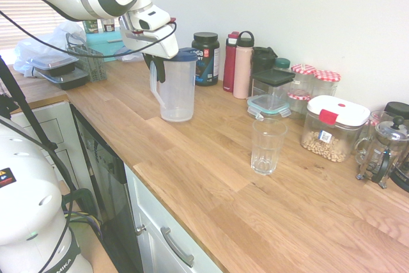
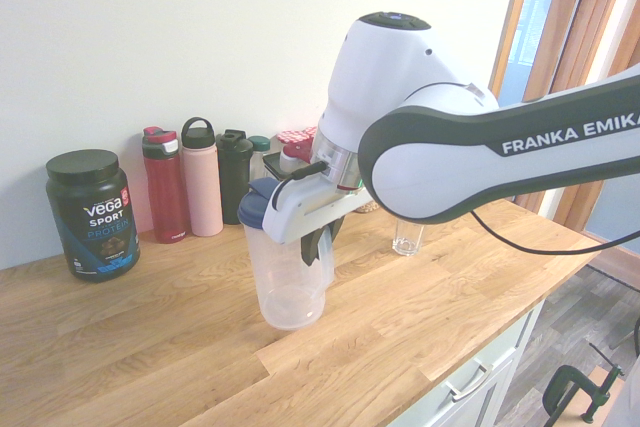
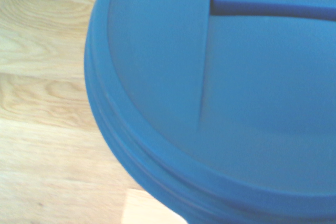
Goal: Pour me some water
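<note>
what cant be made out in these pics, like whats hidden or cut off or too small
- Grip of the black two-finger gripper on the handle: second exterior view, overlapped by the wrist.
- Rest of the round blue lid: wrist view, cut off by the edge.
- Small print on the black protein tub: second exterior view, too small.
- Rim of the clear drinking glass: second exterior view, behind the arm.

blue lid (image 3: 220, 93) | raised ridges, rounded rim | wood-grain surface (image 3: 42, 98) beside
</note>
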`<state>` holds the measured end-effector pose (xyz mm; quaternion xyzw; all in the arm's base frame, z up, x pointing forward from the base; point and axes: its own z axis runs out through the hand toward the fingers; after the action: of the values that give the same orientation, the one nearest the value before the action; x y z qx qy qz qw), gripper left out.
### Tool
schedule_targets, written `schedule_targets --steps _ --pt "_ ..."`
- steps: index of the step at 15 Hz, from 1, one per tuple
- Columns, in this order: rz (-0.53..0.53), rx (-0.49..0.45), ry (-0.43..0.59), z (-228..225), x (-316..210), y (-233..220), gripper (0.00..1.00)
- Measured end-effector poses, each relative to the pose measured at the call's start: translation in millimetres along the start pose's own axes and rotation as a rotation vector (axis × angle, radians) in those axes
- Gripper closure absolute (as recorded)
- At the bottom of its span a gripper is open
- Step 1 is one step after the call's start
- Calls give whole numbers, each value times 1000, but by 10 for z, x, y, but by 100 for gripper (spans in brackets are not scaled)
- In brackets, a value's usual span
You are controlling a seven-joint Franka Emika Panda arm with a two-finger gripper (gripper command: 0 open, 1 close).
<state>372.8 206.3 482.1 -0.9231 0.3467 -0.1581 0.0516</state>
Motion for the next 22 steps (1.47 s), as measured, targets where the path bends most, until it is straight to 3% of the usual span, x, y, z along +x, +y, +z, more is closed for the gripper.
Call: schedule_targets --steps 14,15,22 --pt "24 71 34 398 -309 -342 100" --pt "27 73 39 402 -308 -351 0" --pt "14 46 49 492 -351 -350 0"
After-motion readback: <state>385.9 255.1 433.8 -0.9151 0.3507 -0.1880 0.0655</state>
